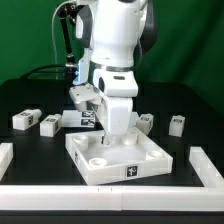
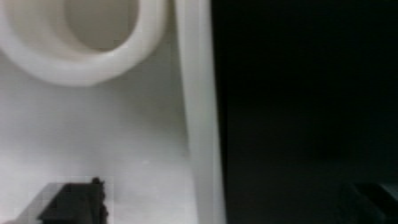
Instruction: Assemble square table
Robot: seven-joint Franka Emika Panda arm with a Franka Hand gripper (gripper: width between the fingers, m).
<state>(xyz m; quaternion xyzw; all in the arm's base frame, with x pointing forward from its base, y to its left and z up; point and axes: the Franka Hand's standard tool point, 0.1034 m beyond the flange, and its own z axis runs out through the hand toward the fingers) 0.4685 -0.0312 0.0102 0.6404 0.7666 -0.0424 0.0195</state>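
Observation:
The square table's top (image 1: pixel 140 160) is a white slab with a raised rim and round corner sockets, lying on the black table in the middle of the exterior view. My gripper (image 1: pixel 108 138) hangs low over its rear part. In the wrist view the slab's surface (image 2: pixel 107 130) and one round socket (image 2: pixel 75 40) fill one side, and its rim edge (image 2: pixel 192 110) runs between my fingers. The gripper (image 2: pixel 222 205) is open: one fingertip (image 2: pixel 71 203) is over the slab, the other over bare black table. Nothing is held. Small white tag-marked leg blocks (image 1: pixel 25 118) (image 1: pixel 178 124) lie around.
More leg blocks lie behind the slab (image 1: pixel 48 124) (image 1: pixel 146 122). Long white border bars run along the exterior view's left (image 1: pixel 5 156), front (image 1: pixel 100 196) and right (image 1: pixel 210 165). Black cables hang at the back left (image 1: pixel 62 50).

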